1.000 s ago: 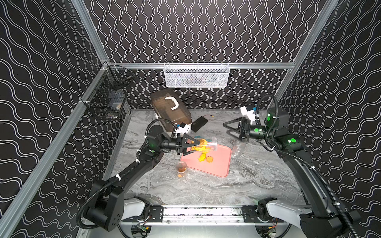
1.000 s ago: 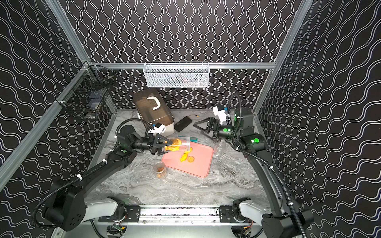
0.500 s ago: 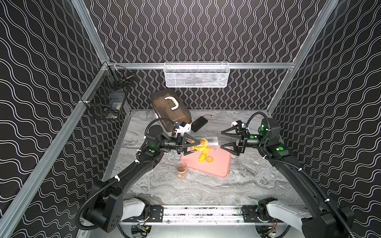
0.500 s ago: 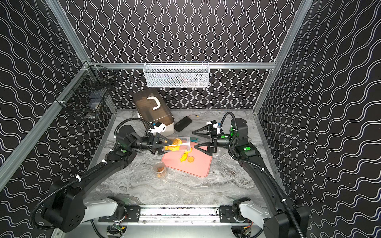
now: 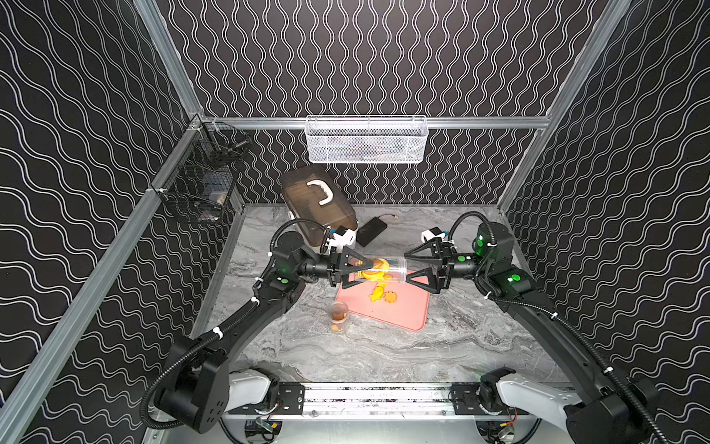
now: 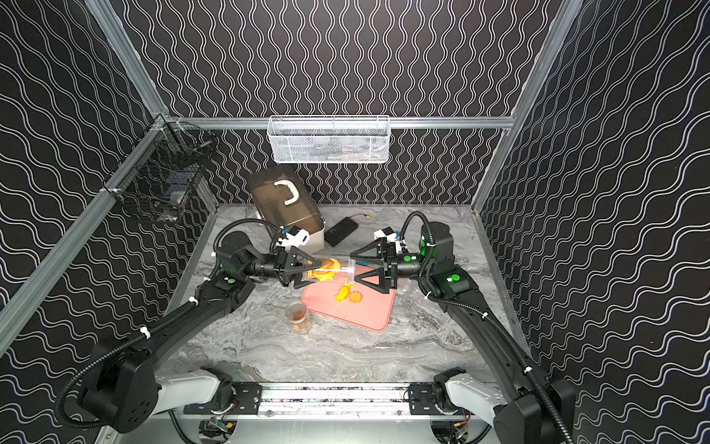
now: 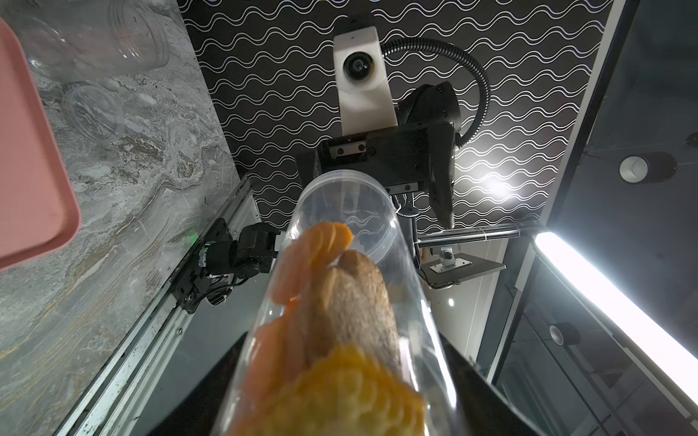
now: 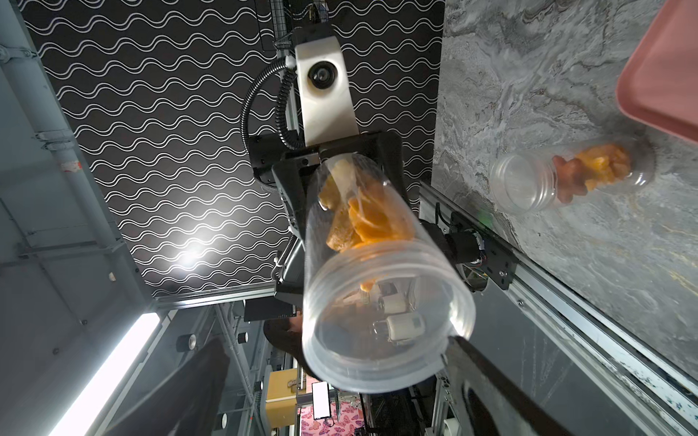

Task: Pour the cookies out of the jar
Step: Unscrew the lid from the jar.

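Clear plastic, the jar (image 5: 386, 271) hangs on its side in the air above the pink tray (image 5: 409, 313), with its open mouth toward the right arm. The left pincer (image 5: 360, 273) is clamped on the closed end and carries it. The right pincer (image 5: 406, 269) stands apart, with one finger on each side of the mouth. I cannot tell whether it touches the rim.

A few cookies (image 5: 382, 298) already lie on the tray, just under the jar. Most of them are still inside. The right wrist view shows orange pieces and a brown one packed together in the far half, well back from the mouth.

So I judge the task as begun but far from finished. The jar is almost level, and I think it needs more tilt, mouth down, or a shake before the packed pieces slide out. A second small jar (image 5: 339, 316) with some pieces in it stands on the table (image 5: 345, 357) near the corner of the tray, and no pincer is at it.
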